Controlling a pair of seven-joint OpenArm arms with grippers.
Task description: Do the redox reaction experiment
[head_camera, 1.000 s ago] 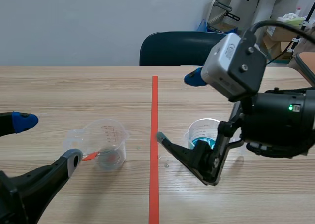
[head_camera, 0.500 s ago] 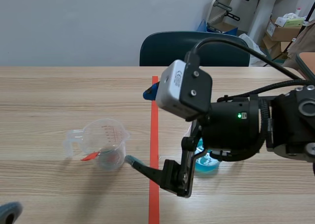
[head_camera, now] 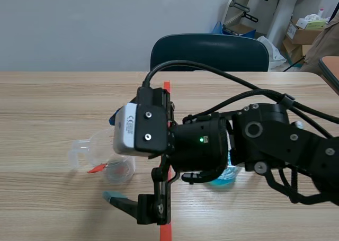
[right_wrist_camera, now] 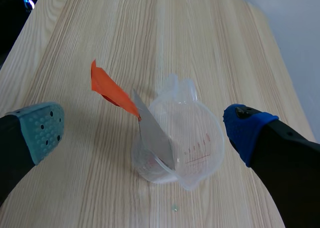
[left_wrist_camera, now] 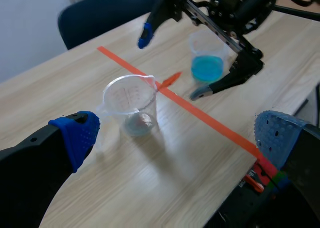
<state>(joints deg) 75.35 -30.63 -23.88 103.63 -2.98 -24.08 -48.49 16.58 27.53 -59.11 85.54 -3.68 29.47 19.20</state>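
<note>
Jaws on both arms stand apart, nothing held.

Scene view: R arm (head_camera: 275, 145) comes in from the frame's right and reaches past the red tape line (head_camera: 167, 86), w/ its wrist camera (head_camera: 139, 130) at centre frame. Its grey-green pad (head_camera: 111, 196) sits at lower left of centre and its blue pad (head_camera: 113, 118) above that. The clear beaker (head_camera: 100, 153) shows between the two, left of centre on the surface (head_camera: 53, 103). A beaker of blue liquid (head_camera: 223, 175) peeks out under the arm, right of the tape. L arm isn't in this view. The camera housing has a small label, too small to read.

L wrist view: L jaws are wide, blue pad (left_wrist_camera: 75, 135) on the left, grey-green pad on the right. The clear beaker is ahead of them, well apart, w/ the R arm's fingers beyond it.

R wrist view: the clear beaker is just ahead, between the pads. A grey metal strip (right_wrist_camera: 152, 138) w/ an orange end (right_wrist_camera: 112, 90) leans in it. Its long axis slants from the beaker floor up over the rim toward the upper left. Red graduation marks (right_wrist_camera: 197, 148) show on the wall, digits not legible.

R arm is much nearer. Next move prob. turns on closing across the beaker or the strip; can't tell which.
</note>
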